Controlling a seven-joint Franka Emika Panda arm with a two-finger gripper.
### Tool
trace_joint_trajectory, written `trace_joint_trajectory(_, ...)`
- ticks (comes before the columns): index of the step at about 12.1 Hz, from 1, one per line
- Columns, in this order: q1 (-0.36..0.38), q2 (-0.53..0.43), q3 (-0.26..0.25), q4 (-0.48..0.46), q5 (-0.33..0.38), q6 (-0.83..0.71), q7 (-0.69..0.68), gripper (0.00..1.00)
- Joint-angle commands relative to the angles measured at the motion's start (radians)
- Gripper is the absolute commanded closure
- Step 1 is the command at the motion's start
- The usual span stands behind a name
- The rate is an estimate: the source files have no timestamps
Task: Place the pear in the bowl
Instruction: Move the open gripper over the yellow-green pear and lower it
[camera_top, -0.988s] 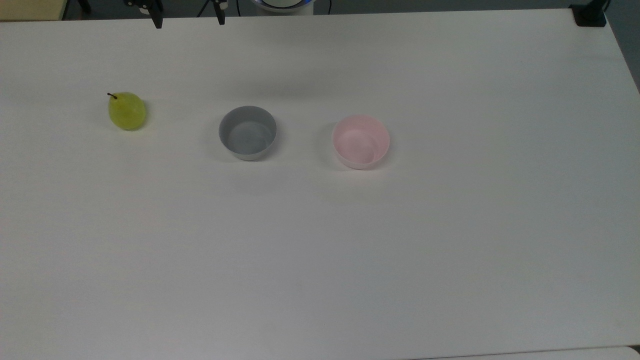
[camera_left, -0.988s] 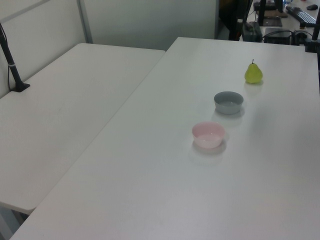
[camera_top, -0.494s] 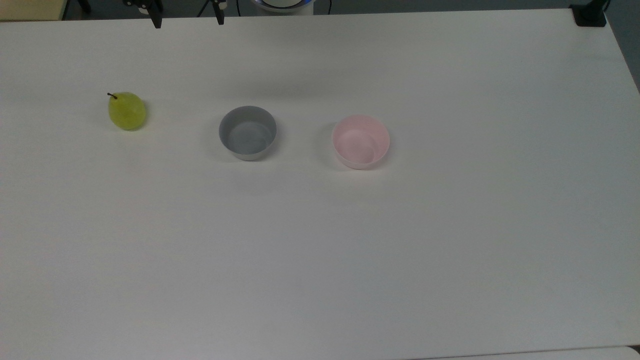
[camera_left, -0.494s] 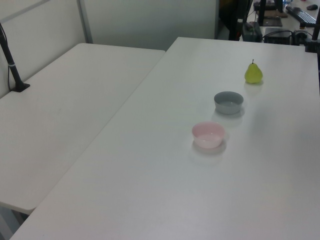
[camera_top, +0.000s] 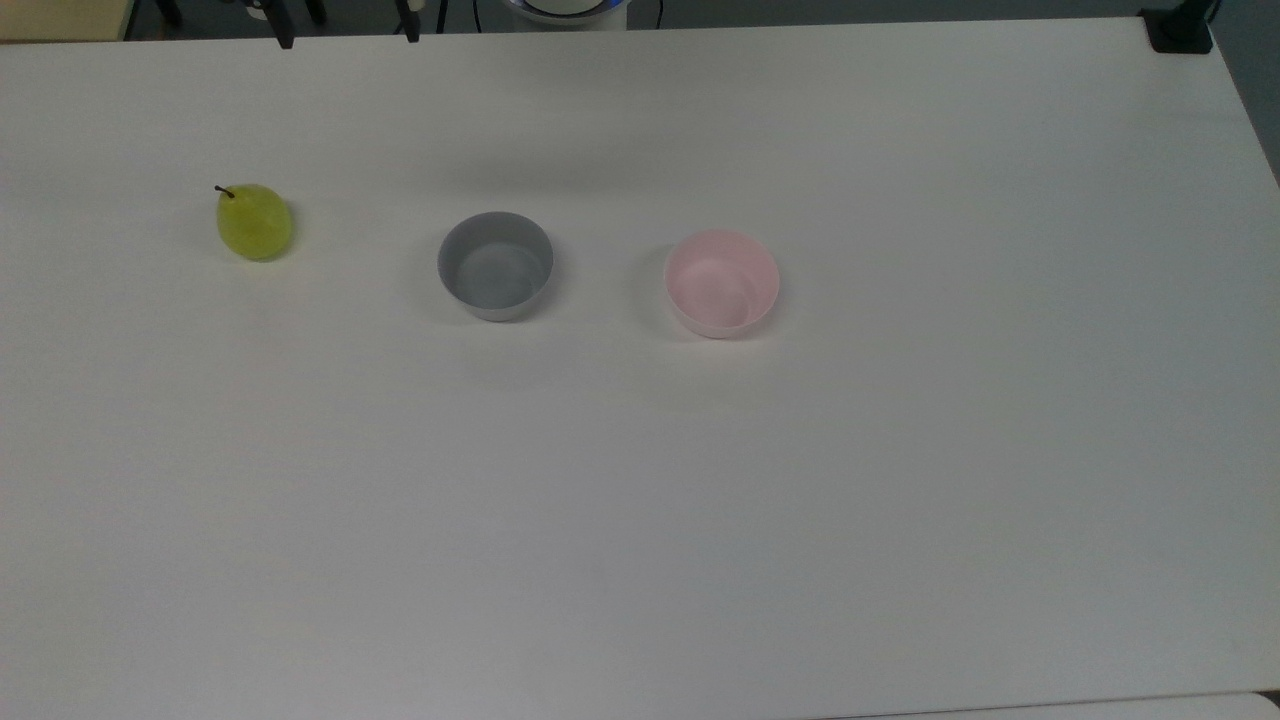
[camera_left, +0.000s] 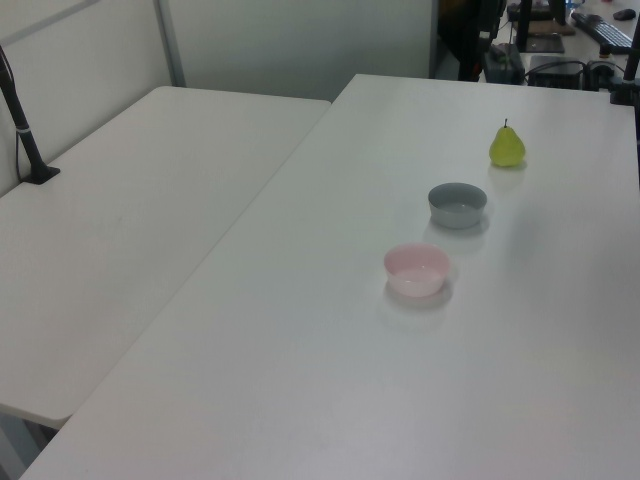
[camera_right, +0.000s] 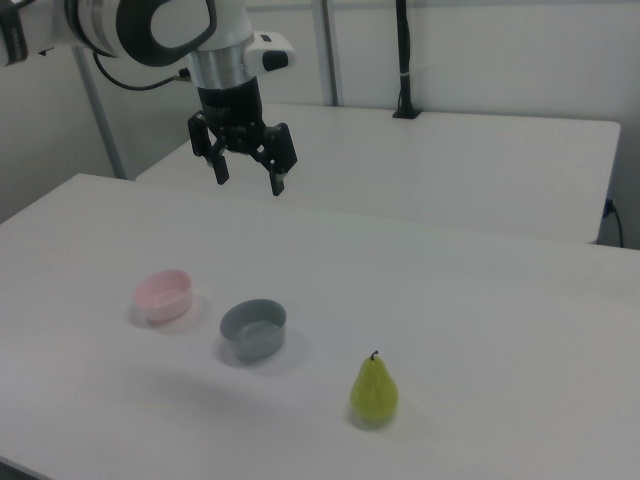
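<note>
- No brand, label or readable writing shows on the pear, the bowls or the arm.
- The end effector (camera_right: 249, 179) hangs in the air well above the table (camera_right: 480, 300), its two dark fingers (camera_right: 279, 181) spread wide apart and pointing down; nothing is between them and they touch nothing.
- In the top view the tips of the end effector (camera_top: 346, 36) show at the upper edge, at the far side of the table (camera_top: 900, 450).
- The pear (camera_top: 255, 222) stands upright on the table with its dark stem up, at the top view's left, well apart from the end effector; in the right view the pear (camera_right: 374, 390) is nearest the camera.
- The bowl (camera_top: 722, 283), pale pink, sits empty on the table at the top view's right of a grey bowl (camera_top: 496, 265), also empty.
- The three lie in a row: pear, grey bowl, then pink bowl, each apart from the next; in the left view the pear (camera_left: 507, 147) is farthest, the grey bowl (camera_left: 458, 204) in the middle, the bowl (camera_left: 417, 270) nearest.
</note>
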Motion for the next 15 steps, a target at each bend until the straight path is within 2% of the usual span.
trace_joint_trajectory(1, -0.037, -0.009, -0.010, -0.005, -0.008, 0.005, -0.191, 0.00)
trace_joint_trajectory(2, -0.042, 0.002, -0.010, -0.005, -0.011, 0.010, -0.234, 0.00)
trace_joint_trajectory(5, -0.083, 0.045, -0.009, -0.012, -0.132, 0.025, -0.292, 0.00)
trace_joint_trajectory(7, -0.135, 0.066, -0.009, -0.049, -0.132, 0.075, -0.305, 0.00)
trace_joint_trajectory(9, -0.171, 0.068, -0.009, -0.147, -0.134, 0.201, -0.348, 0.00)
trace_joint_trajectory(12, -0.215, 0.071, -0.009, -0.287, -0.123, 0.367, -0.342, 0.00)
trace_joint_trajectory(15, -0.228, 0.121, -0.009, -0.327, -0.122, 0.419, -0.336, 0.00)
